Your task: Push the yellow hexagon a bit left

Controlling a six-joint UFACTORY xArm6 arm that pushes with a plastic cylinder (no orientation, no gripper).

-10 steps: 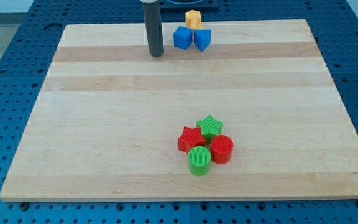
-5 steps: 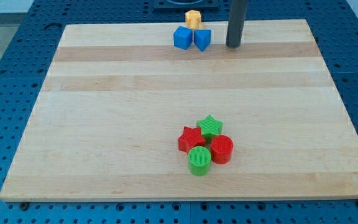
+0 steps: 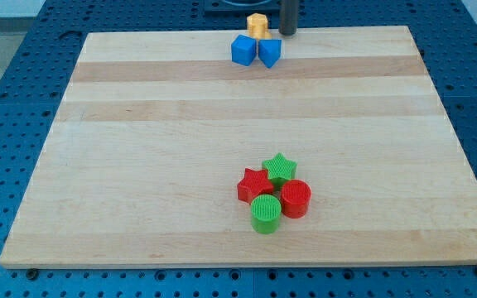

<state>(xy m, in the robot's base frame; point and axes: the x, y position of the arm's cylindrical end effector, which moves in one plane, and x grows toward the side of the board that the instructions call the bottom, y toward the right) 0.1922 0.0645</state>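
The yellow hexagon sits at the board's top edge, just above two blue blocks that touch each other. My tip is at the view's top, a short way to the right of the yellow hexagon, with a small gap between them. Only the rod's lower part shows.
A cluster lies low on the wooden board: a green star, a red star, a red cylinder and a green cylinder. A blue perforated table surrounds the board.
My tip swept from left of the blue blocks to their right, then moved up and left to just right of the yellow hexagon. No block has moved.
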